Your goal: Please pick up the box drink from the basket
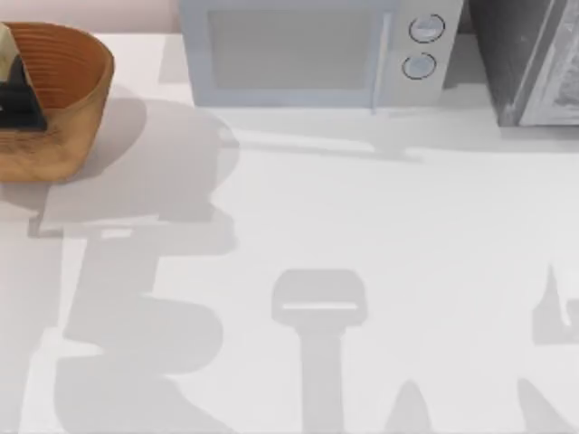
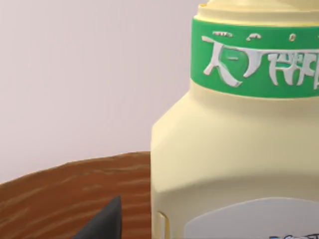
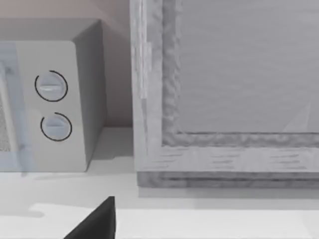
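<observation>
The box drink (image 2: 234,164), pale yellow with a green neck band, stands upright inside the basket (image 2: 60,194) and looms close in the left wrist view. From above, the orange-brown woven basket (image 1: 81,99) sits at the table's far left corner. My left gripper (image 1: 14,90) reaches down into it beside a sliver of the box drink (image 1: 4,45). One black fingertip (image 2: 107,221) stands a small gap away from the bottle's side, so the left gripper is open. My right gripper is parked facing the back right, open and holding nothing, with one fingertip (image 3: 99,221) in its wrist view.
A white microwave (image 1: 289,50) with two round knobs stands at the back centre. A grey framed cabinet (image 1: 534,54) stands at the back right, beside the microwave (image 3: 50,99). Arm shadows lie across the white table (image 1: 362,208).
</observation>
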